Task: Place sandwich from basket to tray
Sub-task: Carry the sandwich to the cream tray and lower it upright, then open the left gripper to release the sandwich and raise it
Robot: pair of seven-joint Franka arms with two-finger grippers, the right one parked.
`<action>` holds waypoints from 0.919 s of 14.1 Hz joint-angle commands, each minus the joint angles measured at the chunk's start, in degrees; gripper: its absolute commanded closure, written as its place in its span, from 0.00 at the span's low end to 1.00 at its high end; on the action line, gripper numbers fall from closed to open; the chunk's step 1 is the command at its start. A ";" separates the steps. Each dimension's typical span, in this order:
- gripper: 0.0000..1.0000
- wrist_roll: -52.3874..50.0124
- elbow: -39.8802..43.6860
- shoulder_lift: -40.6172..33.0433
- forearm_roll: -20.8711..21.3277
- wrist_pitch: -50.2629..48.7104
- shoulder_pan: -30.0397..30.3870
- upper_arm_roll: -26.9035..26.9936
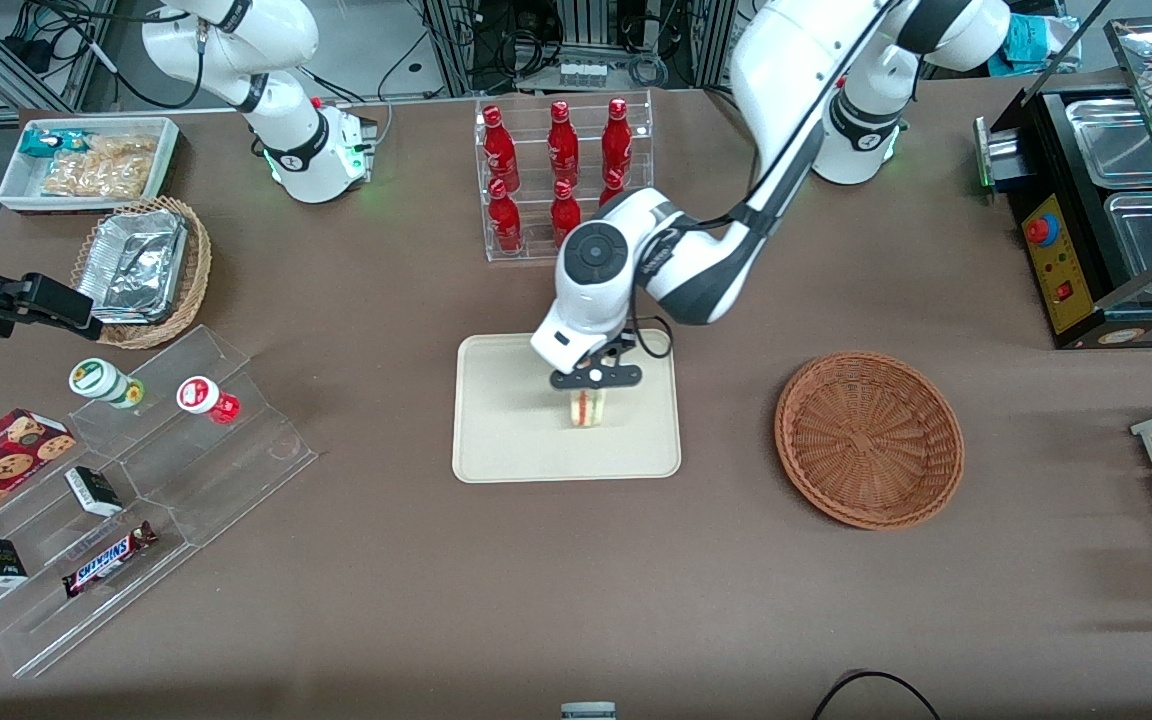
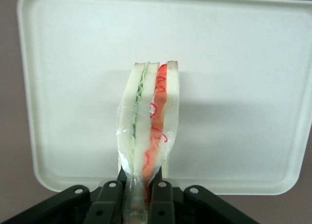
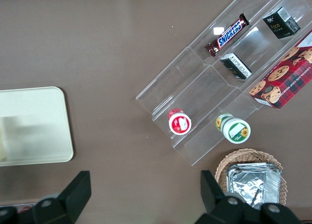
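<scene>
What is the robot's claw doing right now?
Left gripper: shut on the sandwich, held over the tray.

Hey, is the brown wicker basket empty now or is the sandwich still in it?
Empty. The basket shows only bare weave, while the sandwich is over the tray, pinched in the gripper.

Gripper [image 1: 591, 396] holds sandwich [image 1: 587, 408] above tray [image 1: 496, 440], beside basket [image 1: 868, 438].

Bare tray [image 1: 506, 440] around tool [image 1: 591, 400] and sandwich [image 1: 588, 408].
</scene>
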 commanded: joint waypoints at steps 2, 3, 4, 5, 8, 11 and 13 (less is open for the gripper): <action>0.81 -2.36 4.27 2.88 0.50 0.46 -1.09 0.64; 0.81 -2.97 4.53 3.49 0.50 0.64 -1.09 0.64; 0.81 -3.67 4.62 3.93 0.76 2.12 -1.09 0.72; 0.81 -3.76 4.54 4.28 0.85 4.05 -1.09 0.72; 0.75 -3.68 4.63 5.78 0.85 5.12 -1.09 0.81; 0.17 -2.45 4.18 6.13 1.20 6.97 -1.09 0.81; 0.00 -1.75 4.45 5.70 1.38 7.06 -0.92 0.81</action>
